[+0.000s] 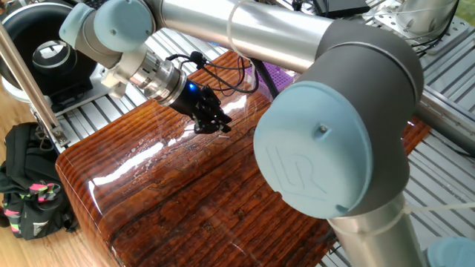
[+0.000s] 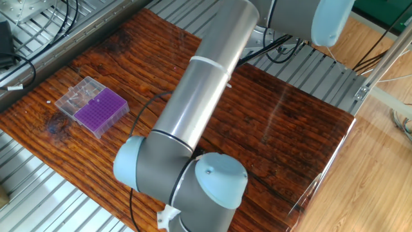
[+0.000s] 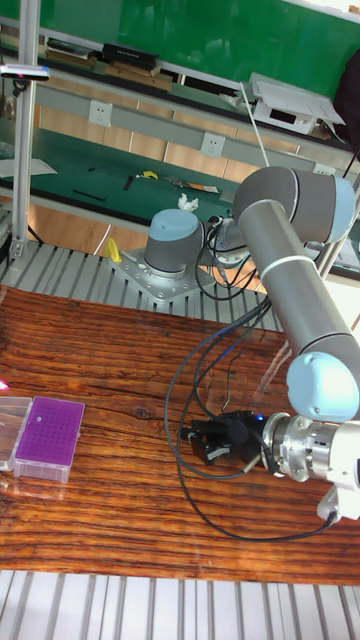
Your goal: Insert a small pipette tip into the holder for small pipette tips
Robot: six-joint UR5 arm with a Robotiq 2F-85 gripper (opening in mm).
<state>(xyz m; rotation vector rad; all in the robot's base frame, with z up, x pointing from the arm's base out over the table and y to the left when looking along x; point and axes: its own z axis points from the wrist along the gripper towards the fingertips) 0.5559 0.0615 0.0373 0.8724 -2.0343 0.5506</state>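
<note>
The holder for small pipette tips (image 2: 101, 111) is a purple rack with a fine grid of holes, and its clear lid (image 2: 77, 95) lies open beside it. It stands near the table's left end in the tall fixed view (image 3: 47, 437). In one fixed view only a purple sliver of the holder (image 1: 280, 74) shows behind the arm. My gripper (image 3: 200, 443) hovers low over the wood, well to the right of the holder, with its black fingers (image 1: 217, 123) close together. No small pipette tip can be made out between them. In the other fixed view the arm hides the gripper.
The wooden tabletop (image 2: 283, 122) lies on a ribbed metal bench (image 2: 38, 187). Black cables (image 3: 215, 370) loop from the wrist across the table. A black bag (image 1: 26, 185) sits on the floor and a black round device (image 1: 44, 44) stands beyond the table's edge.
</note>
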